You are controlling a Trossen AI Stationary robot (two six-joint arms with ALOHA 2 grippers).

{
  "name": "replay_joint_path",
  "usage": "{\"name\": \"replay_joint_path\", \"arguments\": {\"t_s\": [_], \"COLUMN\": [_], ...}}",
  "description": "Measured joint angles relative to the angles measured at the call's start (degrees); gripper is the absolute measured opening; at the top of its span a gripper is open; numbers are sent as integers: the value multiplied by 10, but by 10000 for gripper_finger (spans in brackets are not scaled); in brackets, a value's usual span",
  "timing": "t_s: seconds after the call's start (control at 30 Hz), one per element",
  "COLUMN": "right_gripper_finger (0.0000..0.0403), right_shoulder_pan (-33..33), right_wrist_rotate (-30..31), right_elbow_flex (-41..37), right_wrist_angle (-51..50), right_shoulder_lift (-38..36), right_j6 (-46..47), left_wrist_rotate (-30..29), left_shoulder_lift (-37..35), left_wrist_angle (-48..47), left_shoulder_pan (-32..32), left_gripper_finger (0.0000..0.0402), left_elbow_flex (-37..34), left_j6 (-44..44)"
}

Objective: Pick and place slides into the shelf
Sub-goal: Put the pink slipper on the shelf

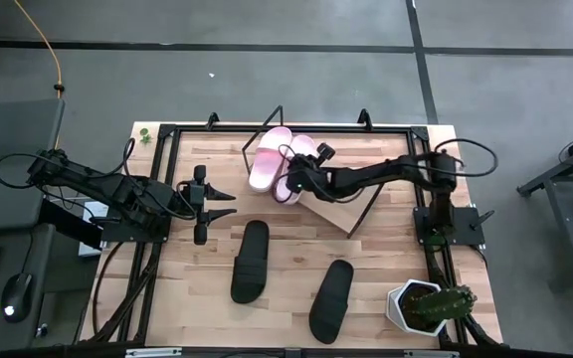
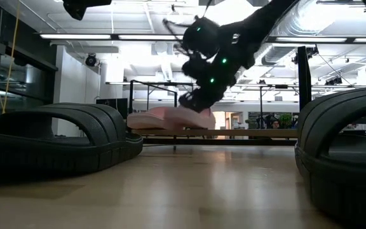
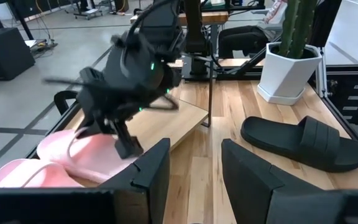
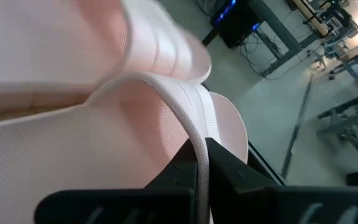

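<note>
Left gripper [image 1: 229, 206] idle near the table's left edge, fingers apart, holding nothing. Two black slides [image 1: 251, 261] lie flat mid-table, not yet shelved. Further right, both pink slides [image 1: 271, 157] sit on the shelf [image 1: 341, 211]; right gripper [image 1: 288, 181] pinches one's strap edge. Likely light, flexible foam; the broad strap looks the best hold.

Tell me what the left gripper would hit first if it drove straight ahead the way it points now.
Probably the farther pink slide on the shelf, where the right gripper is shut on its strap. The left gripper is open, aimed between that slide and a black slide; depth is unclear.
</note>
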Motion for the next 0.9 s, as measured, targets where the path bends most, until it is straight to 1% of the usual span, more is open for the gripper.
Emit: {"name": "replay_joint_path", "arguments": {"t_s": [0.27,0.33,0.43,0.6,0.9], "right_gripper_finger": [0,0,0,0,0], "right_shoulder_pan": [-3,-3,-3,-3,-9], "right_wrist_rotate": [15,13,24,24,14], "right_elbow_flex": [103,129,158,171,171], "right_wrist_angle": [-64,-81,-116,-127,-128], "right_shoulder_lift": [79,91,100,100,101], "right_j6": [17,15,14,12,27], "left_wrist_rotate": [2,2,2,2,2], "left_shoulder_lift": [0,0,0,0,0], "left_wrist_angle": [0,0,0,0,-1], "left_shoulder_pan": [0,0,0,0,0], "left_gripper_finger": [128,128,128,128,128], "left_elbow_flex": [0,0,0,0,0], "left_j6": [0,0,0,0,0]}}
